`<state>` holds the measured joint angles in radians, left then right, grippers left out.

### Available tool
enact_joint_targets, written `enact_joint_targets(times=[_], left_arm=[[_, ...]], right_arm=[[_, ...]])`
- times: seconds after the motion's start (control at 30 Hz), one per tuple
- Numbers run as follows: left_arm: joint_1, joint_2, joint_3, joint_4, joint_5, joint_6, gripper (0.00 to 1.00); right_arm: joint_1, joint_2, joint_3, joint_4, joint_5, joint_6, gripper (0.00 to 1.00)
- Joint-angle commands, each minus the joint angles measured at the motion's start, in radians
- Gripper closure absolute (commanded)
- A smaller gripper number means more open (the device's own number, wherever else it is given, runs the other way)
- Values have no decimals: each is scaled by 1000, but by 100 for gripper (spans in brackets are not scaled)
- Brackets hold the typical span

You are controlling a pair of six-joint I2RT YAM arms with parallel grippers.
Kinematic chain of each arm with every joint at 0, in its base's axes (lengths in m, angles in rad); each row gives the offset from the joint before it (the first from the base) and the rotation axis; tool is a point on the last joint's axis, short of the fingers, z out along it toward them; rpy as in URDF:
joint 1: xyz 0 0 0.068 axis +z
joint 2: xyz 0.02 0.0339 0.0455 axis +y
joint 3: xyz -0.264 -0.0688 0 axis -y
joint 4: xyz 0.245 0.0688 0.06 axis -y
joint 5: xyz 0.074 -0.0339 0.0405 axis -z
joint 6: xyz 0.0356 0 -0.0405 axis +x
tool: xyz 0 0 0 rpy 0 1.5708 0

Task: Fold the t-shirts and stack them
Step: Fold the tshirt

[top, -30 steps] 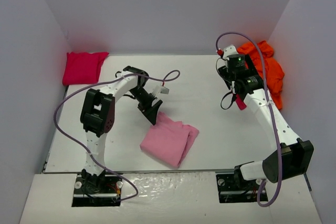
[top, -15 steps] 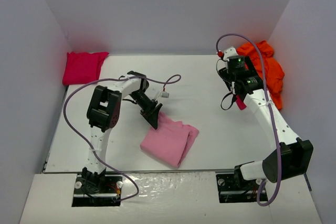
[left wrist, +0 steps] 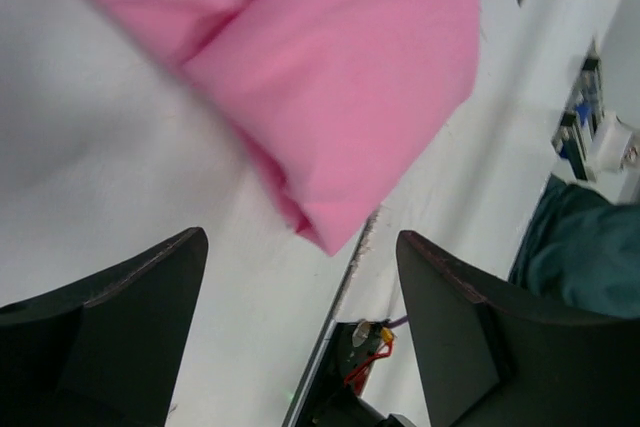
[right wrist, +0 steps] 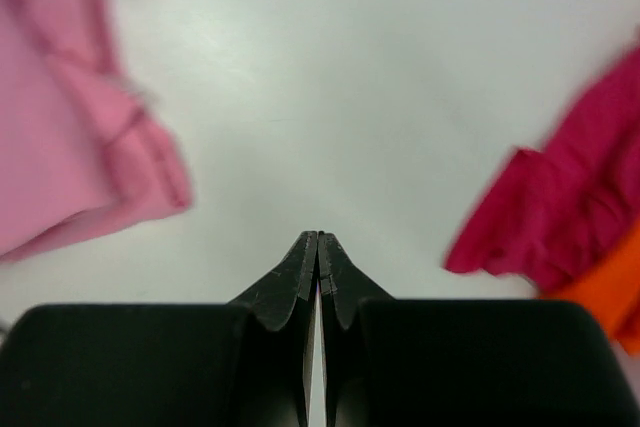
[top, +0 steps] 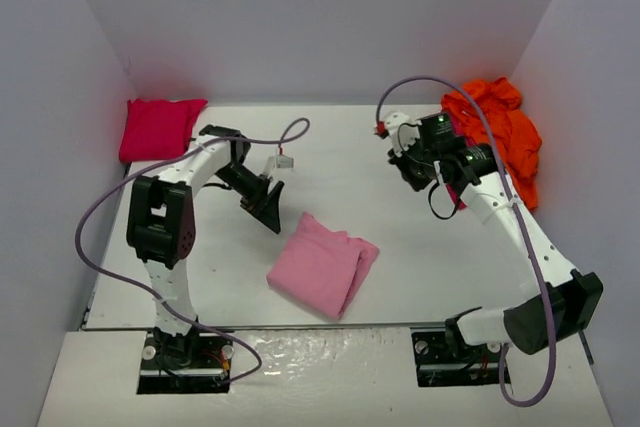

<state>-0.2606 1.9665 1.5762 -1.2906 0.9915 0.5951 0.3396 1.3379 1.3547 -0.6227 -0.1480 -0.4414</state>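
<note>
A folded light pink t-shirt (top: 322,265) lies near the table's front middle; it also fills the top of the left wrist view (left wrist: 350,67). My left gripper (top: 270,211) (left wrist: 300,247) hangs open and empty just up-left of it, not touching. A folded red t-shirt (top: 157,129) sits in the back left corner. A crumpled orange t-shirt (top: 503,130) lies at the back right, with a dark crimson t-shirt (top: 458,195) (right wrist: 570,207) peeking from under my right arm. My right gripper (top: 406,171) (right wrist: 318,235) is shut on nothing, over bare table left of that pile.
White walls close the table (top: 390,277) on the left, back and right. The front edge runs just below the pink shirt. The left arm's base (left wrist: 350,357) and wiring show past that edge. Purple cables (top: 255,140) arc over both arms.
My left gripper pulled back up and left, off the pink shirt's corner. My right gripper shut and swung left, away from the orange pile.
</note>
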Motion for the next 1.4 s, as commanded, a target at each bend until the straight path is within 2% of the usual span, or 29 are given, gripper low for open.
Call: enact_joint_targets(times=[0.0,0.03,0.1,0.2,0.27,0.43,0.87,1.07,1.2,1.37], left_arm=[[156,-108,-25,175,-24,-150,27],[164,-136,-45,195,-34,-185,27],[220,-226,-95,384,-144,-302,27],[254,-339,-137,508,-284,-391,27],[300,-397,-146,531,-304,-415,26],[317,-527,-146,568,-390,-447,26],[352,-659,-210,602,-383,-450,24],[356,-687,-227,611,-374,-451,24],[356,-696,-228,611,-381,-448,24],[356,-710,-234,610,-382,-446,23]], right_arm=[[156,35,45,-198,-237,-39,100],[193,39,42,-212,-238,-40,100],[267,71,27,-233,-250,-51,100],[305,101,6,-258,-262,-79,100],[328,125,-6,-283,-257,-92,100],[414,214,-66,-287,-267,-92,100],[596,424,5,-326,-285,-97,100],[609,529,-34,-301,-254,-119,100],[578,651,-42,-259,-143,-136,100],[485,794,77,-226,62,-142,100]])
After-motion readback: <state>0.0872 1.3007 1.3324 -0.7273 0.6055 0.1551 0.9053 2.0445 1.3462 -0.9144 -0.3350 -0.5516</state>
